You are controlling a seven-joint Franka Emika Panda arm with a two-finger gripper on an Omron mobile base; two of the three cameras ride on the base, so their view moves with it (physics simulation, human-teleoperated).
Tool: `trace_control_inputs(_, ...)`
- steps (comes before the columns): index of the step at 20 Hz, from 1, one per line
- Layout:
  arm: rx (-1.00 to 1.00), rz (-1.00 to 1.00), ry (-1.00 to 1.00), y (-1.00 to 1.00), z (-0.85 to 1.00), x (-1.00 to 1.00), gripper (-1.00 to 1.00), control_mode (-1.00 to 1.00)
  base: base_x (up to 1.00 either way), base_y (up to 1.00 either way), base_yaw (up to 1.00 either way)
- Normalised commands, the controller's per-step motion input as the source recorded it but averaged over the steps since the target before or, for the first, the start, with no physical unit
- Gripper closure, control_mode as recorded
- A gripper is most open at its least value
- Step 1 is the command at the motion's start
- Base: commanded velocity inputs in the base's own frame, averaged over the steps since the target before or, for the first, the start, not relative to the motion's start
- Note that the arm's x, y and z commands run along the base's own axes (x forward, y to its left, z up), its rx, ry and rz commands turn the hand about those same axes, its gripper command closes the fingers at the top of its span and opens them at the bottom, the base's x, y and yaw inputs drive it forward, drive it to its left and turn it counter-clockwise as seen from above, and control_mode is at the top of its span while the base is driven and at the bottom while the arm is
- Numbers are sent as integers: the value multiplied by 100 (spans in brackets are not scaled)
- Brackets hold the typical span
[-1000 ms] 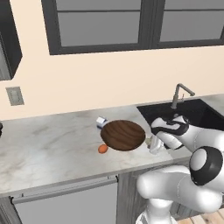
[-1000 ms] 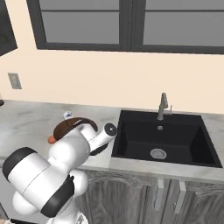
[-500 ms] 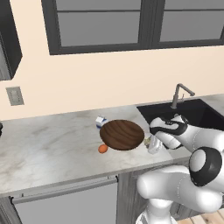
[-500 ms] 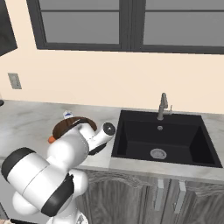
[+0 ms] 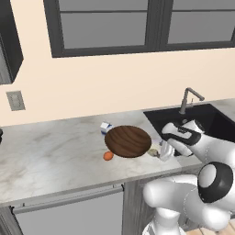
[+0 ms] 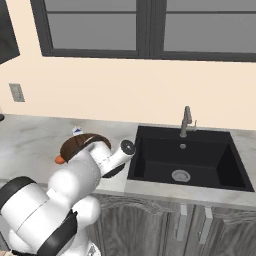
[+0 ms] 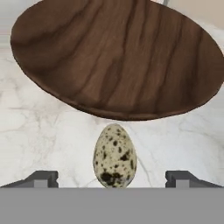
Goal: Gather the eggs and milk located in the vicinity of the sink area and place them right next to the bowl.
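- In the hand view a pale speckled egg [image 7: 114,155] lies on its side on the marble counter [image 7: 39,131], just beside the near rim of the wide brown wooden bowl [image 7: 118,57].
- The gripper [image 7: 112,178] has its jaws spread wide, one dark tip at each side of the egg with clear gaps; nothing is held.
- The egg looks set down where the task wants it, so the step in hand is likely the release. To do it well, lift straight away from the egg without brushing it, since it could roll.
- The left base view adds what the hand view lacks: a small orange-brown egg [image 5: 108,156] on the counter near the bowl's left edge, and the milk carton [image 5: 106,127] just behind the bowl.
- The right base view shows the black sink [image 6: 187,160] and faucet [image 6: 186,121]; the arm hides much of the bowl there, so I cannot tell the spacing.
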Motion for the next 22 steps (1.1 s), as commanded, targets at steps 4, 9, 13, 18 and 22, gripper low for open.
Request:
trace_control_inputs(4,-2,-4,25,-10,77,-9,-100,-100,0,0,0)
trace_control_inputs(9,-13,-25,47,0,63,-5,-100,-100,0,0,0)
trace_control_inputs(13,-22,-40,58,14,10,0,-100,-100,0,0,0)
trace_control_inputs(18,-13,-45,43,13,-6,-8,-100,-100,0,0,0)
trace_control_inputs(22,-6,-37,0,20,0,-62,-100,-100,0,0,0)
